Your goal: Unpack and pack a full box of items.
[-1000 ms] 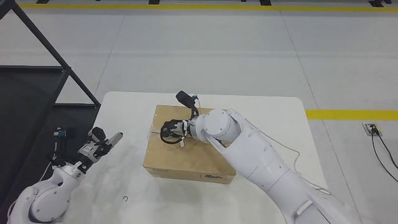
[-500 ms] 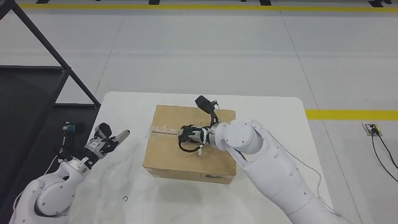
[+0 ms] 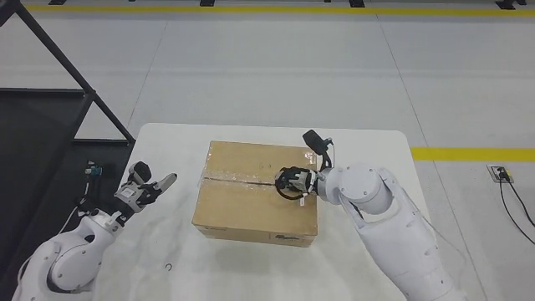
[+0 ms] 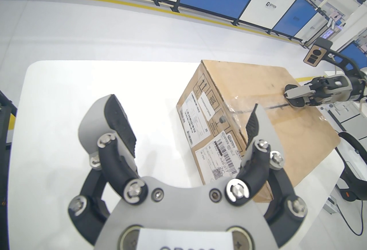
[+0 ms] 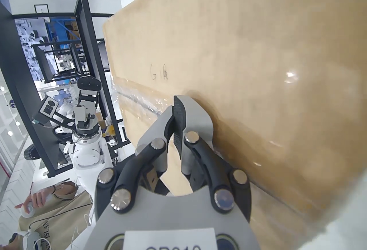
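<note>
Box [image 3: 251,196] front and centre: the brown cardboard box sits flat on the white table [image 3: 167,146] with its flaps down, and we have our right claw [image 3: 282,183] right on top of it. From the right wrist we see the right claw [image 5: 176,119] with its two fingers pressed together, pads meeting, nothing pinched between them. The box [image 5: 243,47] lies immediately beneath and ahead of the tips. A strip of clear tape [image 5: 134,96], wrinkled and shiny, runs along the lid's centre seam straight out ahead of those closed tips. From above, we follow the tape [image 3: 238,181] away from the right claw across the lid toward the other arm's side. The claw itself sits over the end of the seam nearest its own arm. Over to our left claw [image 3: 156,176]: it hovers above bare table, fingers spread wide, holding nothing, well apart from the box. From its own wrist, the left claw [image 4: 185,116] has the box [image 4: 301,133] out ahead of it, one end wall turned toward it. White stickers [image 4: 200,110] cover that wall. Across the lid, on the far side from the left claw, we spot the right claw [image 4: 289,93], tips right at the tape [image 4: 240,100].
</note>
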### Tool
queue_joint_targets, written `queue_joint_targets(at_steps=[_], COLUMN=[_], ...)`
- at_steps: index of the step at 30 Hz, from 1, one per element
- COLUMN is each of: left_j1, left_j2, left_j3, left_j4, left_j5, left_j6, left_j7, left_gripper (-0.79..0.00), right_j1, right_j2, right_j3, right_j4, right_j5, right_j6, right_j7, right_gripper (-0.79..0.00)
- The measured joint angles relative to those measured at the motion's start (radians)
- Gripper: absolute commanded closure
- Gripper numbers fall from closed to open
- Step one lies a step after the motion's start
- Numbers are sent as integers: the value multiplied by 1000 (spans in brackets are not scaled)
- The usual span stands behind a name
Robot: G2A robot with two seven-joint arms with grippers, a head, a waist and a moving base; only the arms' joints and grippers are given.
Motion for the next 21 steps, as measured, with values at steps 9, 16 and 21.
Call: queue_joint_targets(at_steps=[9, 16, 21], left_j1=[-5, -23, -41], left_j2=[4, 6, 4], left_j3=[-14, -14, -5], left_j4=[-29, -43, -34], left_j5=[-4, -15, -37], left_j6=[-7, -17, -25], left_j7=[3, 9, 30], left_gripper=[-785, -785, -785], right_j1=[-104, -206, -342], right_j2=[34, 57, 66], right_j3=[103, 219, 369], right_j4=[-124, -244, -380], right_j5=[-31, -9, 107], right_j6=[26, 24, -72], right_j7=[5, -42, -180], right_gripper=[0, -34, -662])
